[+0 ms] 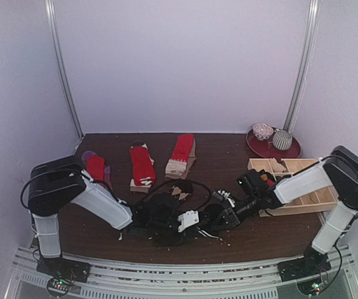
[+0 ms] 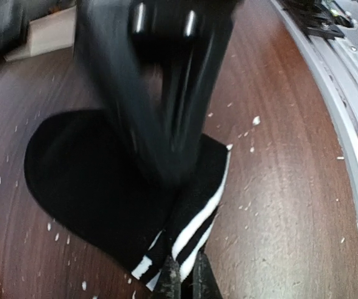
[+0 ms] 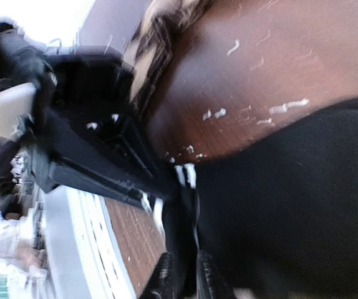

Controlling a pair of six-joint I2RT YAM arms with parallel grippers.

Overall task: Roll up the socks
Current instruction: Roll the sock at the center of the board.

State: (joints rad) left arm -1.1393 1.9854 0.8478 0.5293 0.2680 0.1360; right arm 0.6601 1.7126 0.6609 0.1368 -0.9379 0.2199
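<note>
Barely begun: first grip

My left tool (image 2: pixel 182 277) was pinched shut on the striped cuff of the black sock (image 2: pixel 91 180), flat at the surface's (image 2: pixel 279 156) front edge. Blur hid whether my right tool (image 3: pixel 185 277) gripped anything. No roll was formed; red socks (image 1: pixel 143 163) and argyle pair (image 1: pixel 180 190) lay unrolled behind.

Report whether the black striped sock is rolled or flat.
Flat, not rolled: the black striped sock lies spread on the table, its striped cuff pinched in the left claw.
</note>
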